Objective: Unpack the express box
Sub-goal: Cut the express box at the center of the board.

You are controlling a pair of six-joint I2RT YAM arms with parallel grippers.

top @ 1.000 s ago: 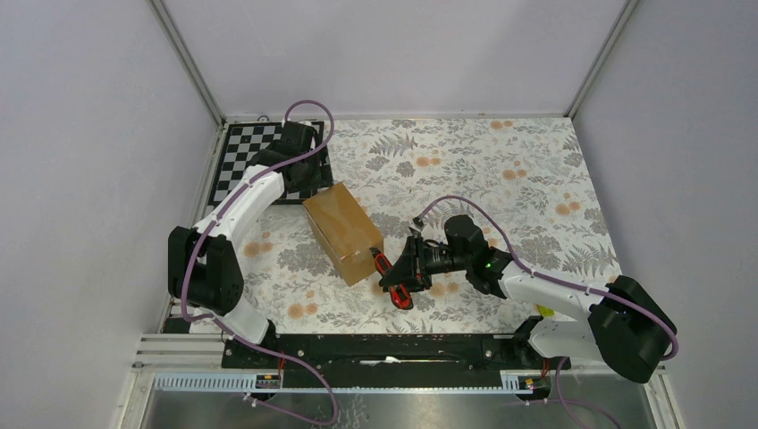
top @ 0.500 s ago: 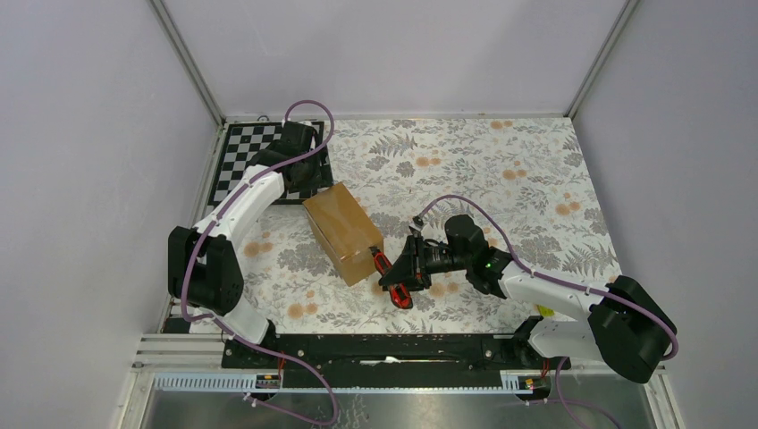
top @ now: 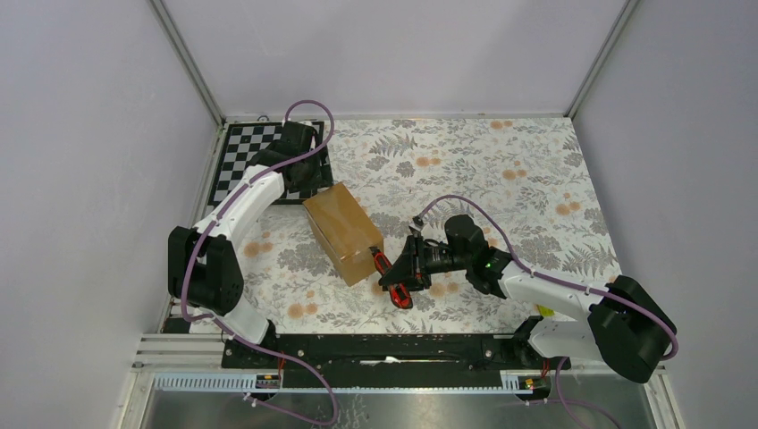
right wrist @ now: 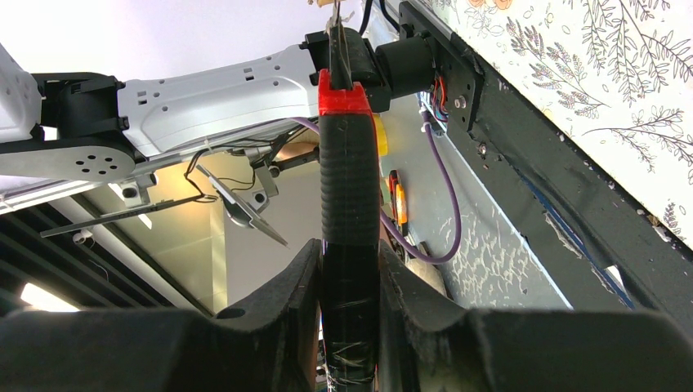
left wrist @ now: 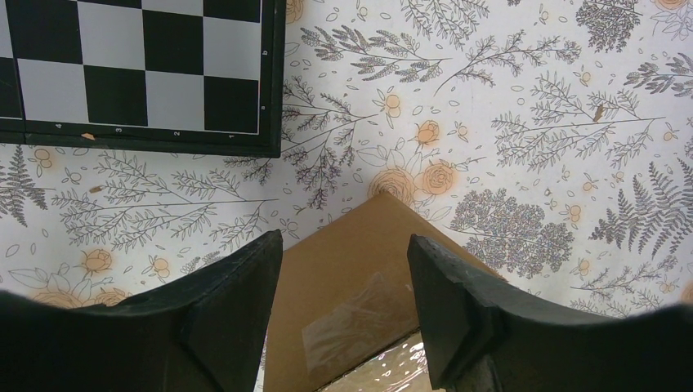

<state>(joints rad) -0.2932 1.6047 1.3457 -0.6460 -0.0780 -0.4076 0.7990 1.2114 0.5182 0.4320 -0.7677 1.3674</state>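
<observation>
Count of things on the floral tablecloth point(top: 501, 170): one express box point(top: 343, 231), one red-and-black cutter point(top: 382, 264), one chessboard point(top: 240, 154), plus two arms, each ending in one claw.

The express box, a plain brown carton, lies left of the table's middle, turned at a slant, with its far corner just beside the chessboard and its near end pointing toward the right arm.

The left gripper point(top: 310, 189) sits over the box's far corner. The right gripper point(top: 396, 279) is at the box's near right end, closed on the cutter's handle. One red end of the cutter is right at the carton's near corner, and whether it touches cannot be told from above.

The overhead camera alone shows the whole carton, both arms and how the cutter lies against the box. It does not show how the left claw's jaws stand.

The left wrist camera settles that. The left gripper point(left wrist: 343, 245) has its two black fingers point(left wrist: 237, 310) spread apart, one on each side of the box's corner point(left wrist: 368, 269). A strip of clear tape shows on the cardboard between them. Whether the fingers touch the carton I cannot tell. This view also shows one edge of the chessboard point(left wrist: 122, 73) well beyond the corner.

The right wrist camera shows neither the box nor the chessboard. It shows the right gripper point(right wrist: 350, 253) clamped tightly on the ribbed black handle of the cutter point(right wrist: 350, 163), whose red collar sits above the fingers.
</observation>
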